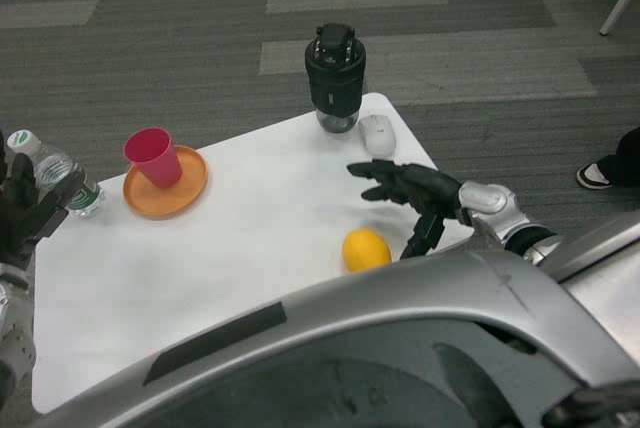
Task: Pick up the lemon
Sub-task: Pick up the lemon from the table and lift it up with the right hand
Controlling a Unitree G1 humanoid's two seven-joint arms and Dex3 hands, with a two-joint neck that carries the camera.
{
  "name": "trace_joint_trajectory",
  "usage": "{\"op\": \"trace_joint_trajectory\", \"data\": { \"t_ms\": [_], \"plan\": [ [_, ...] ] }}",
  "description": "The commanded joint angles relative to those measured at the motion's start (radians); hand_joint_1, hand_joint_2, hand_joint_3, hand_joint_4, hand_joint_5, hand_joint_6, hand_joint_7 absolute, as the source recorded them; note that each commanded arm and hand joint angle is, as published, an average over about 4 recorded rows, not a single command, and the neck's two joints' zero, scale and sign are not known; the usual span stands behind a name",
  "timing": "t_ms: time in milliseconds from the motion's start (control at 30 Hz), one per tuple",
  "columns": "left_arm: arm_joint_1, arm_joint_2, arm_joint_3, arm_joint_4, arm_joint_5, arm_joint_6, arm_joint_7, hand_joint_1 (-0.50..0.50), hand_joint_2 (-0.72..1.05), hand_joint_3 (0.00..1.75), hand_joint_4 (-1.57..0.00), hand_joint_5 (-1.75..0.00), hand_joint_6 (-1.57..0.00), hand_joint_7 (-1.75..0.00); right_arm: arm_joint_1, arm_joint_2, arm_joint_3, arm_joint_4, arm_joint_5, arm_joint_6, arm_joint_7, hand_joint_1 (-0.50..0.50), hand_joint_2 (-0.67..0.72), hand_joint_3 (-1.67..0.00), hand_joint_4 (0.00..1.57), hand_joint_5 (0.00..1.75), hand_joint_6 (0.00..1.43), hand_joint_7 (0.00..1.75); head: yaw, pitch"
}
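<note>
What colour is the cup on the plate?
The cup is pink, seen in the head view.

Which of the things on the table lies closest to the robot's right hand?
The lemon: it lies just beside the right hand, off its downturned fingers. The mouse and black blender sit farther back; the cup, plate and bottle are far left.

The right hand [415, 193] is out in front with its fingers spread apart and one part pointing down. It holds nothing. The left hand [25, 210] is at the far left edge, fingers up and apart.
</note>
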Motion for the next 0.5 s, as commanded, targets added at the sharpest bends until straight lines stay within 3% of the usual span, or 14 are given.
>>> {"op": "trace_joint_trajectory", "data": {
  "t_ms": [33,133,233,367,500],
  "plan": [
    [0.021,0.030,0.023,-0.014,0.001,-0.003,-0.006,0.50,0.74,0.09,0.00,0.00,0.00,0.00,-0.014,0.003,0.026,0.022,-0.002,0.007,0.005,0.21,0.22,-0.32,0.00,0.68,0.00,0.07,-0.002,0.000],
    [0.018,0.029,0.025,-0.014,0.001,0.000,-0.006,0.50,0.78,0.09,0.00,0.00,0.00,0.00,-0.015,0.007,0.042,0.032,-0.002,0.006,0.004,0.18,0.17,-0.32,0.00,0.68,0.00,0.07,0.001,0.001],
    [0.017,0.029,0.024,-0.014,0.001,0.002,-0.006,0.50,0.72,0.04,0.00,0.00,0.00,0.00,-0.016,0.016,0.068,0.042,-0.002,0.003,-0.007,0.17,0.11,-0.32,0.00,0.75,0.00,0.07,0.000,-0.003],
    [0.016,0.030,0.024,-0.013,0.002,0.002,-0.006,0.50,0.69,0.09,0.00,0.00,0.00,0.00,-0.016,0.021,0.113,0.044,-0.004,-0.007,-0.044,0.12,-0.05,-0.32,0.00,0.78,0.00,0.07,0.002,-0.006],
    [0.015,0.033,0.024,-0.013,0.002,0.002,-0.006,0.50,0.74,0.09,0.00,0.00,0.00,0.00,-0.019,0.031,0.140,0.050,-0.015,-0.034,-0.097,0.12,-0.11,-0.32,0.00,0.78,0.00,0.07,0.003,-0.010]
  ]
}}
